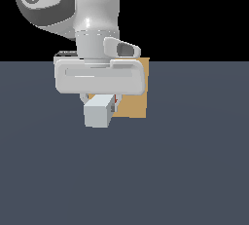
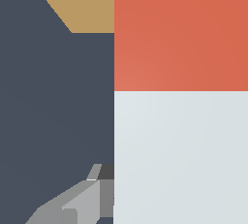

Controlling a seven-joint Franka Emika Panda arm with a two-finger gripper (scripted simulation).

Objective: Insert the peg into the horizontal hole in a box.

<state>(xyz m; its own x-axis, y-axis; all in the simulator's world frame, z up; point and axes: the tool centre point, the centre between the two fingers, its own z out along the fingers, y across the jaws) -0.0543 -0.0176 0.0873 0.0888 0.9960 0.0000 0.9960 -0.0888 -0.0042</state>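
In the exterior view my gripper (image 1: 100,100) hangs in front of the tan box (image 1: 134,105) and is shut on the peg (image 1: 98,112). The peg's pale grey-white end faces the camera, and a sliver of red shows behind it. In the wrist view the peg (image 2: 180,121) fills one half of the picture: its red-orange part lies toward the box (image 2: 89,2) and its pale part lies nearer the hand. One grey finger (image 2: 82,203) rests against the peg's side. The other finger is out of frame. The hole is hidden behind the hand and the peg.
A dark blue-grey floor (image 1: 194,170) spreads around the box on all sides. The arm's white wrist and hand (image 1: 99,78) cover the box's upper part and the side toward the exterior view's left.
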